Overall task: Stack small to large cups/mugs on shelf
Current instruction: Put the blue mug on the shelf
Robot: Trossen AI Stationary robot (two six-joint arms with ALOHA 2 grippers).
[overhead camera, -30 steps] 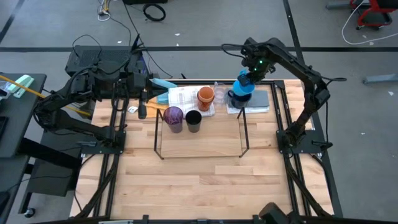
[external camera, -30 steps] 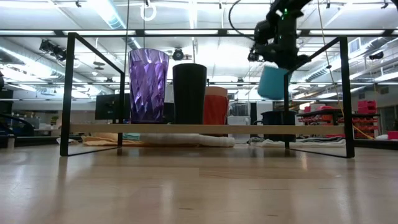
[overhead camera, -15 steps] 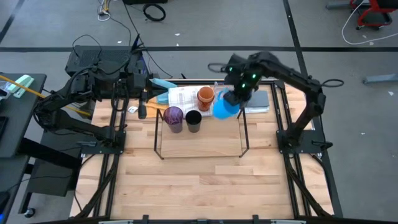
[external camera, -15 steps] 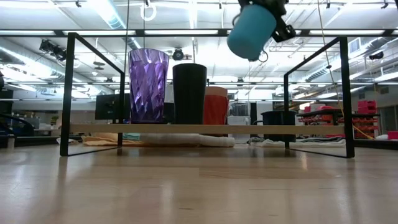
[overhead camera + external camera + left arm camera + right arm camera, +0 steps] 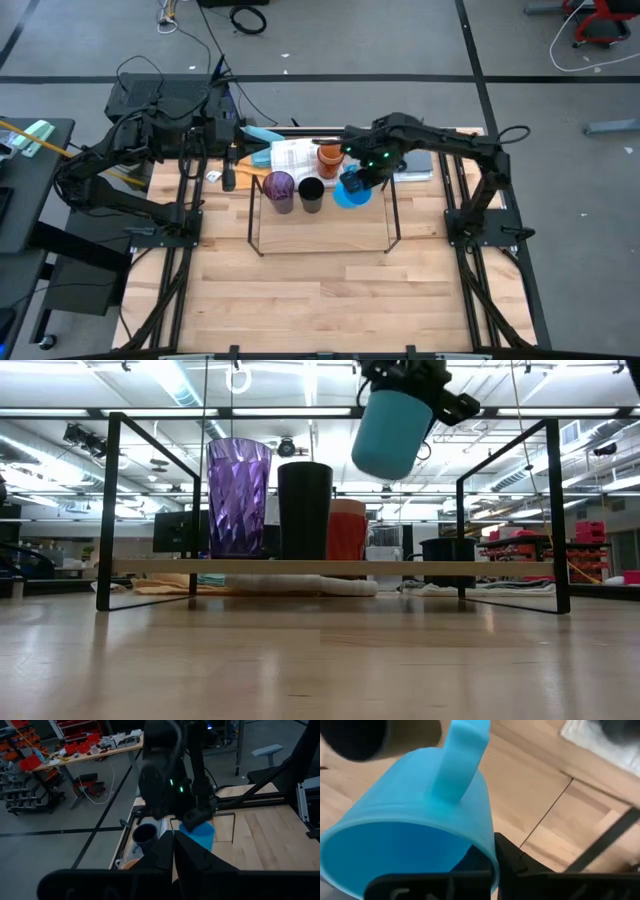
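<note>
The right gripper (image 5: 362, 177) is clamped on the rim of the bright blue mug (image 5: 389, 430), holding it tilted in the air above the shelf (image 5: 300, 567), probably for placing beside the black cup (image 5: 304, 510) and purple cup (image 5: 238, 497). Only the low view shows that clearance. The left gripper (image 5: 229, 181) is closed and empty, parked at the table's far left.

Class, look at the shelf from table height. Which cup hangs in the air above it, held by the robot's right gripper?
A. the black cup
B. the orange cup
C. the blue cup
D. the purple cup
C: the blue cup hangs tilted in the right gripper above the shelf, while the others stand.
</note>
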